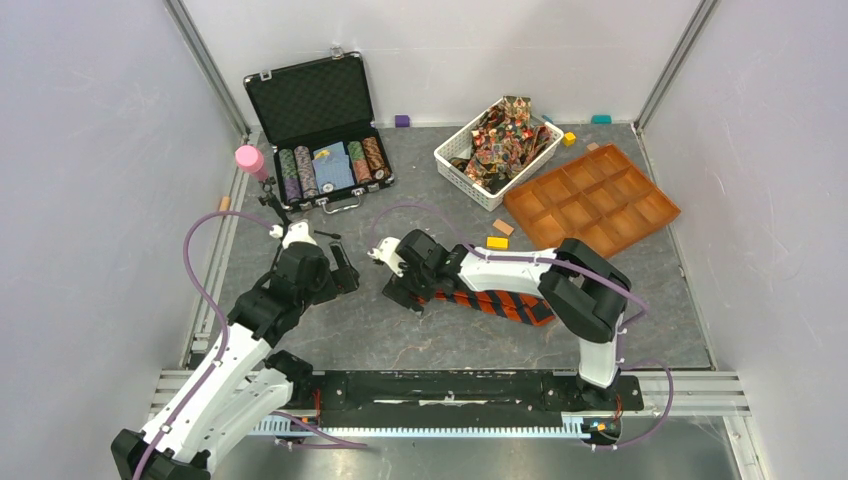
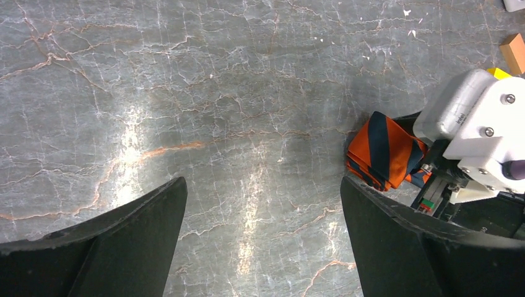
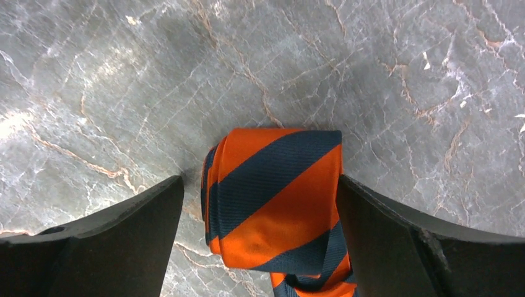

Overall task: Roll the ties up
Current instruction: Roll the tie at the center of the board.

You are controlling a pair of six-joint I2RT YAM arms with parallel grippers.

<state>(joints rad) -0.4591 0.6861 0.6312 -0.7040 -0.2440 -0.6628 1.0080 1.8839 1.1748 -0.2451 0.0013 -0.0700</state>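
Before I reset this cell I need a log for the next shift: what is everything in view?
striped tie: one, orange and dark, table centre, one end rolled.
patterned ties: a heap, count unclear, red, gold and brown, in the basket.
basket: one, white, back centre.
tray: one, orange, compartmented, back right.
case: one, black, open, back left.
poker chips: several stacks, mixed colours, in the case.
pink-topped object: one, left of the case.
small blocks: at least four, purple, teal, yellow, tan, scattered over the far half.
table: one, grey marbled.
left fingers: two, black, open over the table.
right fingers: two, black, open, either side of the tie's roll.
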